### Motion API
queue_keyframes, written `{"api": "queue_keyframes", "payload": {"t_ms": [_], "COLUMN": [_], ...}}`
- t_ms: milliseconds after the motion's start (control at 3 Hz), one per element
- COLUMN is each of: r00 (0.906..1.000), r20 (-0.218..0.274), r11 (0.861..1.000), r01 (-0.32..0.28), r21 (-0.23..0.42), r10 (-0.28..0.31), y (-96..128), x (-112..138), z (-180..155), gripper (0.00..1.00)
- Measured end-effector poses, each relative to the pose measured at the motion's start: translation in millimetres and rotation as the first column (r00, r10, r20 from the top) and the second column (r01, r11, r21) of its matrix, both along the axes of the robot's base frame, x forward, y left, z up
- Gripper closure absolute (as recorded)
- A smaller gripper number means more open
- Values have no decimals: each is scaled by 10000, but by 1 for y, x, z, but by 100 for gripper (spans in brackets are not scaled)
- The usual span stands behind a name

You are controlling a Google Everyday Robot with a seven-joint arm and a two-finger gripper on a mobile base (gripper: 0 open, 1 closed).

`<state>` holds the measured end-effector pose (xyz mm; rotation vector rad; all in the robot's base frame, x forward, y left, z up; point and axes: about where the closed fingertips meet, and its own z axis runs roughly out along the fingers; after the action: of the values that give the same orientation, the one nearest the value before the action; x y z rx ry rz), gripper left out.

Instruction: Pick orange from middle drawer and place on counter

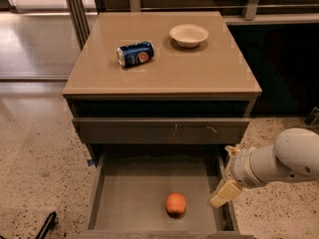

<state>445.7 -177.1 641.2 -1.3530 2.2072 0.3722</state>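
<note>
The orange (176, 203) lies on the floor of the open middle drawer (129, 193), near its front and right of centre. The tan counter (164, 66) tops the drawer cabinet above it. My gripper (223, 193) comes in from the right on a white arm, over the drawer's right wall, to the right of the orange and apart from it. It holds nothing.
A blue soda can (135, 54) lies on its side on the counter's left half. A pale bowl (189, 35) stands at the counter's back right. A shut drawer front (159, 130) sits above the open drawer. Speckled floor surrounds the cabinet.
</note>
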Motion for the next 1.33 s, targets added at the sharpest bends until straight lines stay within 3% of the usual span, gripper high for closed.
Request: {"api": "queue_keyframes", "payload": {"t_ms": [333,667,1000,1333], "r00": [9992,9968,9953,9983], "r20": [184,25,240,146], "r11": [9991,9966,9954,9947], "r01": [345,804,938,557], "r21": [-236,-201,197,870], "r10": [-341,-803,-943,-572], "y": [-4,6,28,71], "x": [-8,-18,-4,21], "z": [3,-37,-76,-121], "gripper": [0,0,0,0]}}
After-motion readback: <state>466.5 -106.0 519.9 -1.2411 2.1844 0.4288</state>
